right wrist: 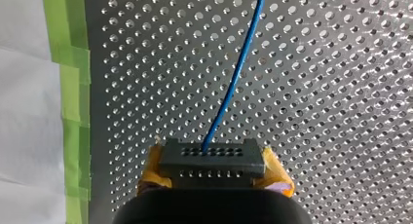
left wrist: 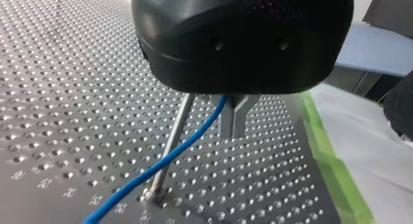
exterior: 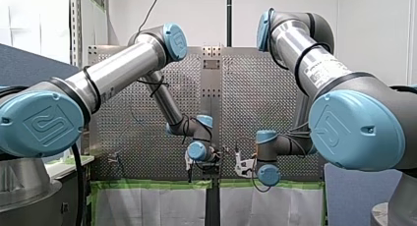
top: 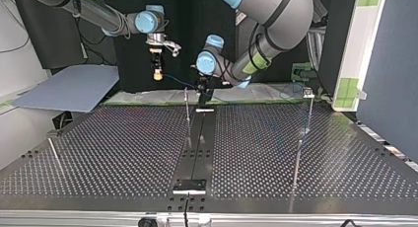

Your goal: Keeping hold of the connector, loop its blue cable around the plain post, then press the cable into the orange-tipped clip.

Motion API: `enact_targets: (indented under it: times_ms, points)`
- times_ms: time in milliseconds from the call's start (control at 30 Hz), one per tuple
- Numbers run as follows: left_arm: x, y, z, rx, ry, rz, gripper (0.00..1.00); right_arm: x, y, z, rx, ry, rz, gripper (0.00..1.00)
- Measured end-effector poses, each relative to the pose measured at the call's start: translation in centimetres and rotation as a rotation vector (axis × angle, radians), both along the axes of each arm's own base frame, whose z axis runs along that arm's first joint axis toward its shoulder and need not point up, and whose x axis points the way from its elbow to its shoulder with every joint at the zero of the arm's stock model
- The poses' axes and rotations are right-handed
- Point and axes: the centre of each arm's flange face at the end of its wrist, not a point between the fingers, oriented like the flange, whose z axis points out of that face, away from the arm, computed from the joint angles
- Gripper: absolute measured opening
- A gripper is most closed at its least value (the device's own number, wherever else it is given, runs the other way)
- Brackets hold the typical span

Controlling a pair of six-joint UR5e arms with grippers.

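Connector (right wrist: 213,158) is gripped between the yellow pads (right wrist: 152,169) of my right gripper (right wrist: 213,168), which is clenched on it over the perforated table (right wrist: 341,112); blue cable (right wrist: 234,78) is led out of the connector's face and away ahead; in the top view it is strung across to my left gripper (top: 203,93); there it is seen beside a metal finger (left wrist: 234,119), passing in front of a slim metal post (left wrist: 170,141) set in the table; whether that claw is closed cannot be told; green tape (right wrist: 73,87) is laid along the table edge.
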Motion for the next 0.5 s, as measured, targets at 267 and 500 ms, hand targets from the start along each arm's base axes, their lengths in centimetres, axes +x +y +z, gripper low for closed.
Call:
enact_targets:
  times_ms: [267,500]
  points:
    - [1.0,0.1,0.7,-0.001,-0.011,0.026,0.00,-0.2,-0.5,0.0,-0.001,0.001,-0.005,0.00]
    - [1.5,0.2,1.0,-0.001,-0.018,0.039,0.00,-0.6,-1.0,-0.9,0.009,0.011,-0.014,0.00]
